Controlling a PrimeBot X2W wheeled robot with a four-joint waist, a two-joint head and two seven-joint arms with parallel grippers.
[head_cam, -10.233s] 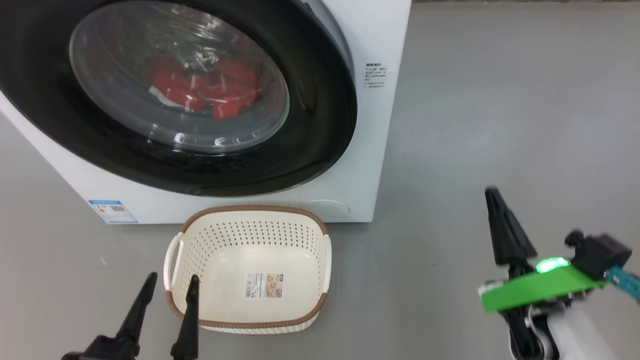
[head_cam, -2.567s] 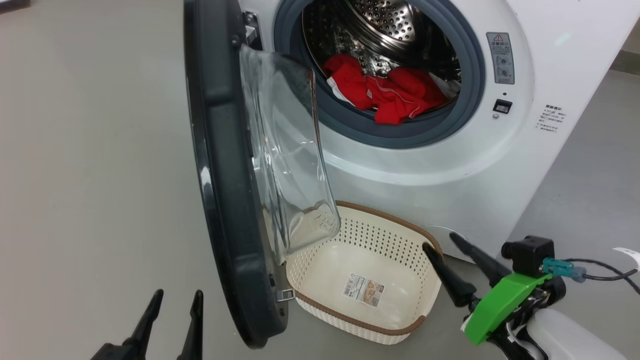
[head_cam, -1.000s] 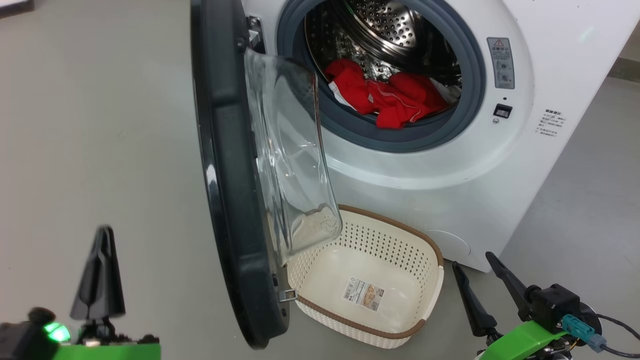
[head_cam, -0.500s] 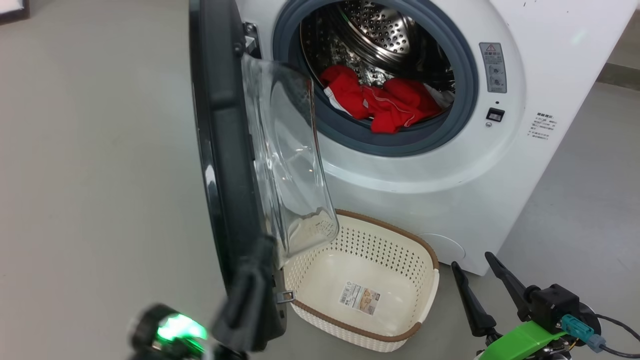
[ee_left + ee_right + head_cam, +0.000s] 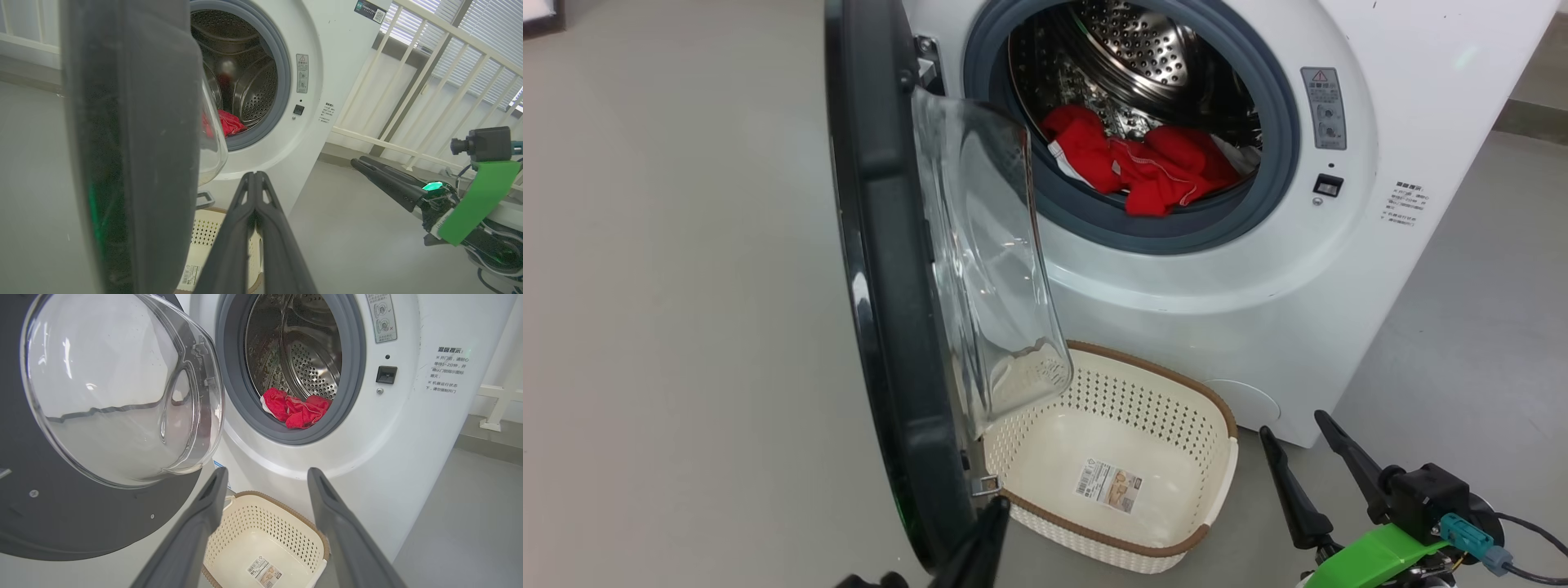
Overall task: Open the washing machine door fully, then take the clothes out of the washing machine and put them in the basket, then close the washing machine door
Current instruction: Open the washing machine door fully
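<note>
Now, washing machine door (image 5: 882,245): standing open, edge-on in head view, glass bowl facing right wrist view.
clothes (image 5: 1152,167): lying in the washing machine (image 5: 1217,278) drum (image 5: 1143,49), at the gasket (image 5: 1176,237).
basket (image 5: 1168,377): sitting on floor (image 5: 686,327) below the opening.
left gripper (image 5: 255,176): fingers pressing together, gripping nothing, just beside door's lower rim.
right gripper (image 5: 267,473): fingers spreading wide, gripping nothing.
left wrist view: showing white railing (image 5: 470,41).

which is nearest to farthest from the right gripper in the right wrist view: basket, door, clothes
1. basket, just beyond the right gripper fingertips, low in the view.
2. washing machine door, swung open at the left.
3. clothes, farthest, inside the drum ahead.
</note>
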